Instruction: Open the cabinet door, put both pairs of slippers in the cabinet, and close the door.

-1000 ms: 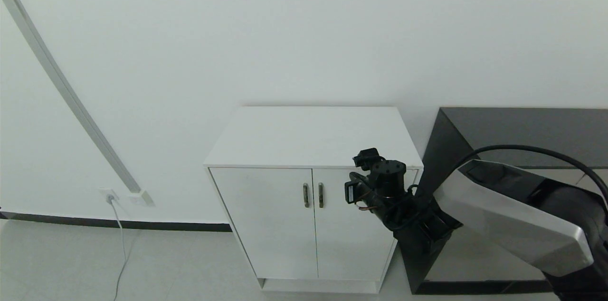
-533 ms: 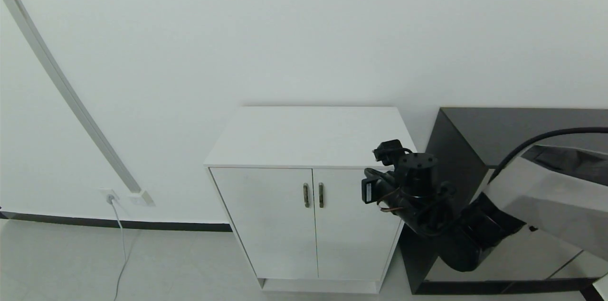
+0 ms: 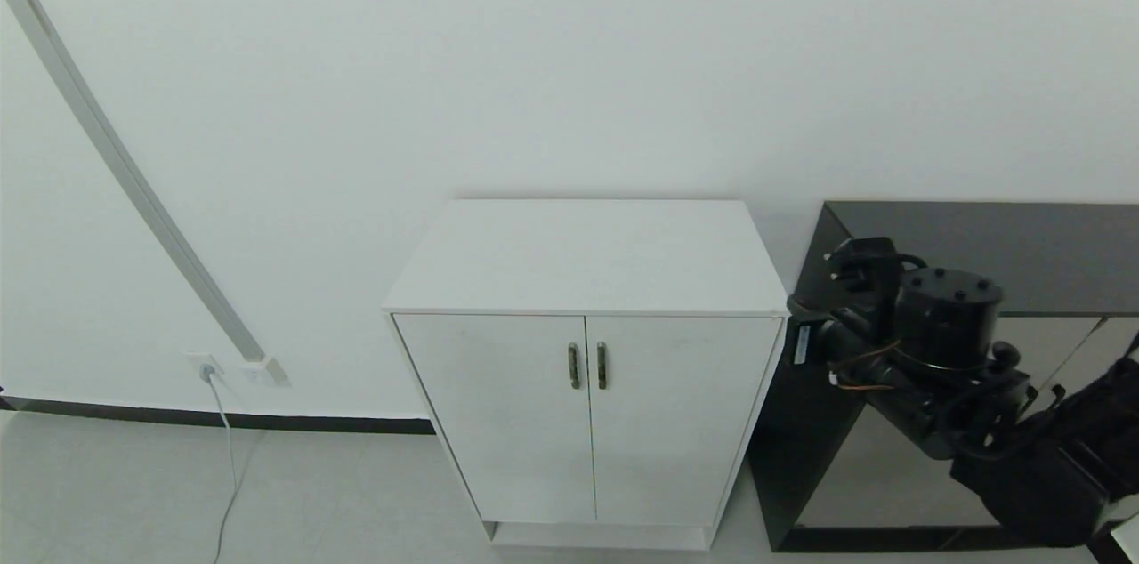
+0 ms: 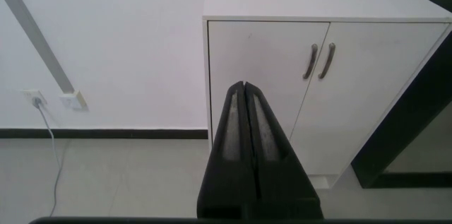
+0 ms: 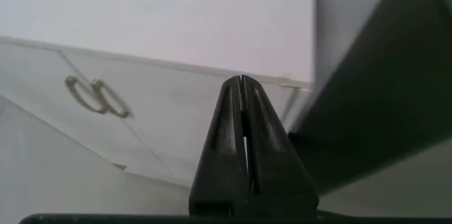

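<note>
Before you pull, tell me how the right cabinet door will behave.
The right door looks a stiff flat panel, so it likely swings without flexing. Its handle sits at the inner edge, so it probably pivots on the outer side.

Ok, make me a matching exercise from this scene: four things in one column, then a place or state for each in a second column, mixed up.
Things
1. doors
2. handles
3. socket
4. black unit

Places or states
a. right of the cabinet, close beside it
b. left of the cabinet, with a cable plugged in
c. both shut
d. upright, side by side where the doors meet

Pairs: 1-c, 2-d, 3-b, 4-a
</note>
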{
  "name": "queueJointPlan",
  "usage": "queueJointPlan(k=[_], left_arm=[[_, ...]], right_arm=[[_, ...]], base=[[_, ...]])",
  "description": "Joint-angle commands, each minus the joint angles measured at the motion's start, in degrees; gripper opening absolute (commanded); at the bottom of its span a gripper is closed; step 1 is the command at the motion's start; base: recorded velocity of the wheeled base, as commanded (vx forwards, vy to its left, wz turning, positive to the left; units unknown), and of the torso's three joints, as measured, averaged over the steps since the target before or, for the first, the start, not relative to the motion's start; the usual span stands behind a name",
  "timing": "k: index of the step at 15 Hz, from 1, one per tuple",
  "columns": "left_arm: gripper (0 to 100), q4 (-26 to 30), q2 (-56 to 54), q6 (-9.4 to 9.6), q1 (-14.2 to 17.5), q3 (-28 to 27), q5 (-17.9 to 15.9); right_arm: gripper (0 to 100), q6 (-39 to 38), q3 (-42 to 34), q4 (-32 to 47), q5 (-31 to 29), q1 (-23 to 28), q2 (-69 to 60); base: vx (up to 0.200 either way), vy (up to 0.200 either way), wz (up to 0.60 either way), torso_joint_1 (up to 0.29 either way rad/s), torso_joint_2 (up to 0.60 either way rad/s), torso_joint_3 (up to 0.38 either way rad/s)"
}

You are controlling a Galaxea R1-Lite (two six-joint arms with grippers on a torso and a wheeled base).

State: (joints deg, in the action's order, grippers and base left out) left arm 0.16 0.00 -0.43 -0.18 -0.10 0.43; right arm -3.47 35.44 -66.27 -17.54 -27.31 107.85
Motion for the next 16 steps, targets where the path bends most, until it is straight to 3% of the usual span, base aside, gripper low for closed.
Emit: queueJointPlan(k=[1,9,16], left_arm=[[0,0.02,0.0,-0.01,0.01,0.01,0.1],[0,0.02,0.0,-0.01,0.01,0.01,0.01],[0,0.02,0.0,-0.01,0.01,0.01,0.01]], right_arm=[[0,0.75,-5.2,0.17,-0.04,4.81,-8.53],[0,2.33,-20.85,4.22,0.05,14.21,-29.1],[0,2.24,-24.28,34.1,1.19,16.06,-59.95]], base=[[0.0,0.0,0.0,0.0,0.0,0.0],[0.0,0.0,0.0,0.0,0.0,0.0],[0.0,0.0,0.0,0.0,0.0,0.0]])
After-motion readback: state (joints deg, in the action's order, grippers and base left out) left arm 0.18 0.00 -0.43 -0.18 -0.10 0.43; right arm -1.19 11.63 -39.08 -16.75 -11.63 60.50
